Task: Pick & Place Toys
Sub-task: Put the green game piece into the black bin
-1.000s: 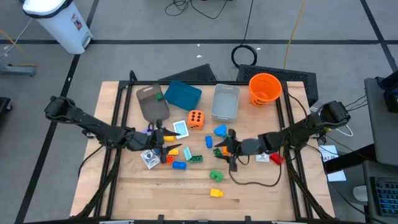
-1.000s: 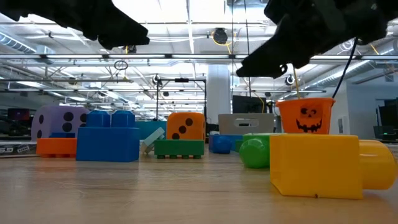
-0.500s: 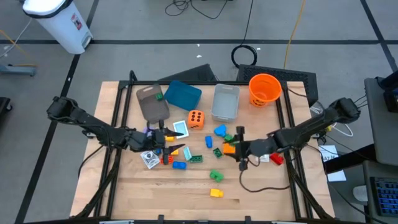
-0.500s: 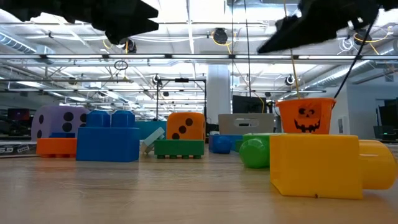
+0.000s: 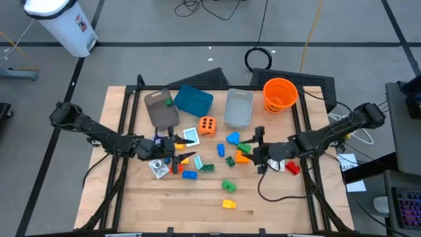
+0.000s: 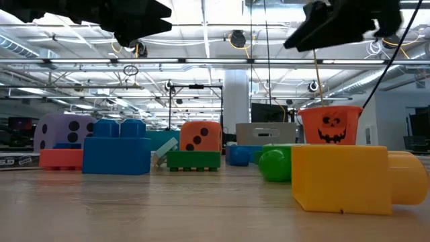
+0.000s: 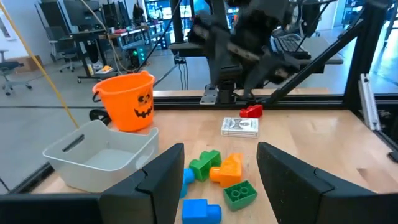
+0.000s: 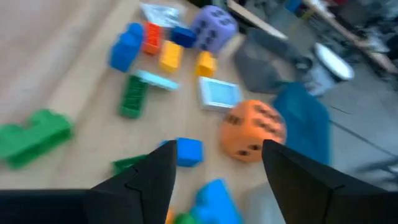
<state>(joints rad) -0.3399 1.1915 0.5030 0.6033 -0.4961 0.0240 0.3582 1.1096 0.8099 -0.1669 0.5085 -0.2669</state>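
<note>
High view: left fingers (image 5: 176, 156) parted, empty, above bricks (image 5: 189, 175); right fingers (image 5: 258, 150) parted, empty, orange brick (image 5: 243, 157) and green brick (image 5: 244, 147) just ahead on bench (image 5: 276, 210).

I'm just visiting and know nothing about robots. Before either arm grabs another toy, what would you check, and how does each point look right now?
1. Right gripper empty: ok; its wrist view shows open fingers with nothing between them.
2. Left gripper empty: ok; open fingers, nothing between them in its wrist view.
3. Both grippers raised off the table: ok; the low view shows them high above the toys.
4. Toys within reach: ok; the orange die, blue brick and green brick lie loose on the table.
5. Grey bin free to take toys: ok; it looks empty.
6. Which toy is next: cannot tell.
</note>
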